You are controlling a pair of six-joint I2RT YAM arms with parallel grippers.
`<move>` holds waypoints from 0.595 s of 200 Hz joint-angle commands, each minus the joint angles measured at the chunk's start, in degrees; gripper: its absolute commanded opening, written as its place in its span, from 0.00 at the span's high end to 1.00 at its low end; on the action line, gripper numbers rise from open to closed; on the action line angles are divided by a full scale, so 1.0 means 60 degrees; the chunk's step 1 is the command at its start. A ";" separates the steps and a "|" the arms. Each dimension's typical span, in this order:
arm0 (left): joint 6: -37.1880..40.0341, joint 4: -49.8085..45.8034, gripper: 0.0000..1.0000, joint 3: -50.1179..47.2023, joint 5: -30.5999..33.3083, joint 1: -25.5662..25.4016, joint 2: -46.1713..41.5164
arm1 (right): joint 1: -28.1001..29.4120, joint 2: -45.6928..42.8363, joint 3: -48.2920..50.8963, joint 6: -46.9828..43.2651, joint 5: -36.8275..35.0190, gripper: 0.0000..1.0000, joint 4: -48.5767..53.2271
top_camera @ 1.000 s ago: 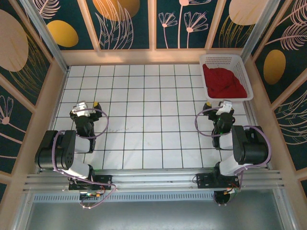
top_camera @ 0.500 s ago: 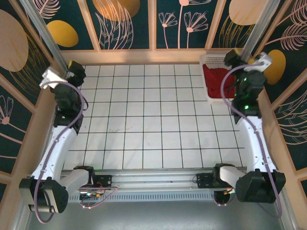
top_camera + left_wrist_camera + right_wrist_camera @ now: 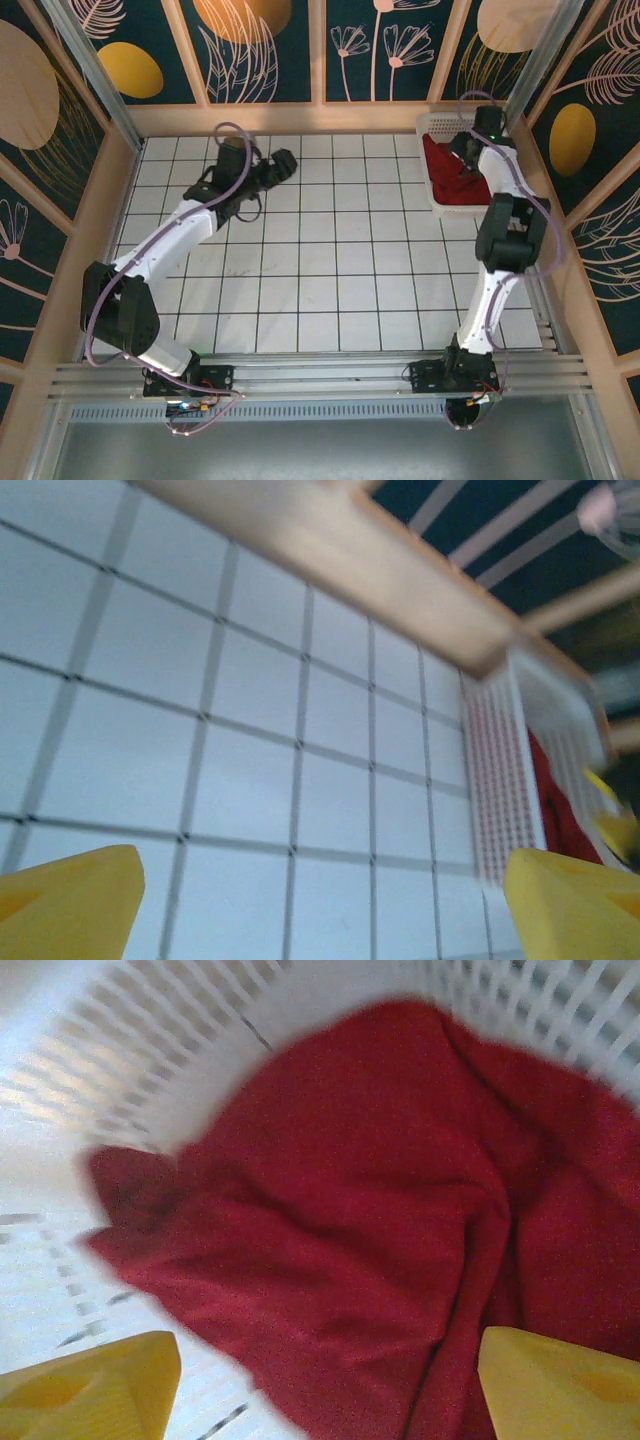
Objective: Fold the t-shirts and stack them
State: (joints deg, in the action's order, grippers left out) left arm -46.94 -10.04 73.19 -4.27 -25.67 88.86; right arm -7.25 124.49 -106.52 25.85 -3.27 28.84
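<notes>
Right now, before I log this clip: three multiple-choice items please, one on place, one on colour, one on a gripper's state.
1. Where are the t-shirts? A on the tiles; B in the white basket; C hung on the wall.
2. Their colour? A blue; B grey; C deep red.
3. The right gripper is: A open over the shirts; B shut on a shirt; C parked at its base.
Answers: 1 B, cloth lies inside the mesh walls; 2 C, red in the wrist view; 3 A, yellow fingertips stand wide apart.
</notes>
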 commanded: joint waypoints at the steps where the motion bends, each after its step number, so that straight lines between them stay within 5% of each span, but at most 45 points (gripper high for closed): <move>1: 0.0019 -0.0120 0.10 0.0188 -0.0511 -0.0479 -0.0469 | -0.0067 0.1213 -0.1513 -0.0118 0.0179 0.25 0.1202; 31: -0.0138 -0.0156 0.16 -0.0289 -0.0370 -0.0673 -0.0971 | -0.0064 0.2616 -0.3070 0.0248 0.0593 0.43 0.1946; 60: 0.0147 -0.0505 0.23 -0.0100 -0.0032 -0.0665 -0.1200 | -0.0061 0.1975 -0.2742 0.0322 0.0341 0.99 0.1376; 119: 0.0394 -0.1146 0.39 0.0579 0.0992 -0.0673 -0.1114 | 0.0093 -0.2417 -0.1636 -0.0320 -0.0344 1.00 -0.0911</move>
State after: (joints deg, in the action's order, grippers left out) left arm -45.95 -14.11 73.87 -2.44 -29.91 82.43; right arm -7.16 124.99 -114.59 25.85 -3.46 32.10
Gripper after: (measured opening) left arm 0.637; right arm 0.056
